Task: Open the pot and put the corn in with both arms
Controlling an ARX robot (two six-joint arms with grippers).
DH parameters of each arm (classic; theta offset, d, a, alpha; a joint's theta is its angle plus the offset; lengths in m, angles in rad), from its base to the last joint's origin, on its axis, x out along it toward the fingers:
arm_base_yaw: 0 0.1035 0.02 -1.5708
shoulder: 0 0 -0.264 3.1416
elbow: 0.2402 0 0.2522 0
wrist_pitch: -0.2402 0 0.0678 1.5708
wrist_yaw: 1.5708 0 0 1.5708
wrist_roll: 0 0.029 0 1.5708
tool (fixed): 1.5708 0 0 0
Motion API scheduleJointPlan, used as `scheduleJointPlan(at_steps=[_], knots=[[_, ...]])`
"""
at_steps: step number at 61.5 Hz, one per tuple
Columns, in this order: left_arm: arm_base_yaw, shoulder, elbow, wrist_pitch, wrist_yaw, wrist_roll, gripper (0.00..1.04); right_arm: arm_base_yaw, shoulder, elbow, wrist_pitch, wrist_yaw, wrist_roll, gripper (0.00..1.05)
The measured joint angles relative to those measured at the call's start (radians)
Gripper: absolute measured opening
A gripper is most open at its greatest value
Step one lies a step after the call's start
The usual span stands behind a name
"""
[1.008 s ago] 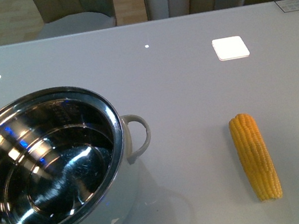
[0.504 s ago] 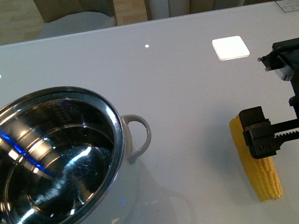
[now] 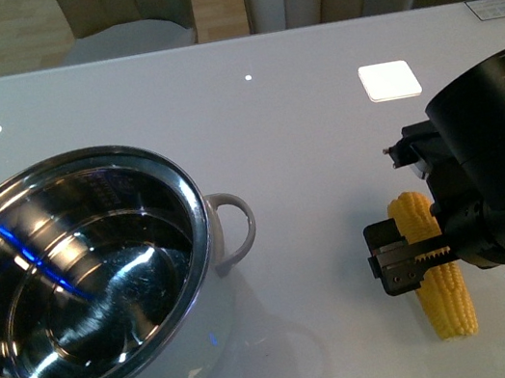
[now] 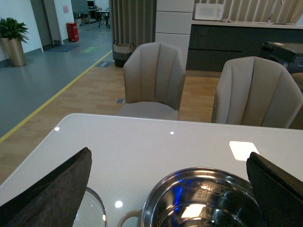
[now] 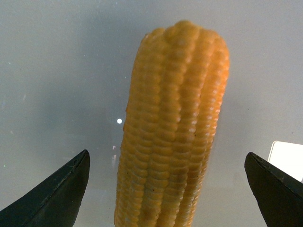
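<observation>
Our right hand (image 5: pixel 166 153) hung spread wide, one finger on either side of the corn (image 3: pixel 438 285), set across the cob so that a squeeze would catch its middle. It gripped nothing yet. The corn lay flat on the counter (image 3: pixel 271 127), well apart from the pot (image 3: pixel 200 223), which stood open with its steel bowl bare. Our left hand (image 4: pixel 168 153) was also wide and empty near the pot, kept out of the drop path, we judged. The counter was glossy white and mirrored the lights, with beige chairs (image 4: pixel 154 75) and a wood floor beyond.

Pot (image 3: pixel 82 278) bowl mirror-shiny steel; corn (image 3: pixel 445 297) bumpy, matt kernels; table (image 3: pixel 303 141) glossy smooth
</observation>
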Motion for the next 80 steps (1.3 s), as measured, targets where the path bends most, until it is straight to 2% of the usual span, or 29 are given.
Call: scheduleJointPlan(at_steps=[17,37,47,61,71,80], knots=[[0.000,0.000,0.000,0.000,0.000,0.000,0.98,0.002,0.061,-0.001,0.008,-0.013,0.005,0.95],[0.000,0.000,0.000,0.000,0.000,0.000,0.98,0.002,0.072,-0.004,-0.007,-0.035,0.021,0.45],[0.000,0.000,0.000,0.000,0.000,0.000,0.98,0.001,0.029,-0.025,-0.026,-0.059,0.032,0.31],[0.000,0.000,0.000,0.000,0.000,0.000,0.98,-0.041,-0.179,-0.052,-0.077,-0.128,0.067,0.23],[0.000,0.000,0.000,0.000,0.000,0.000,0.98,-0.066,-0.357,-0.048,-0.135,-0.188,0.126,0.22],[0.000,0.000,0.000,0.000,0.000,0.000,0.98,-0.051,-0.466,-0.006,-0.192,-0.221,0.193,0.22]])
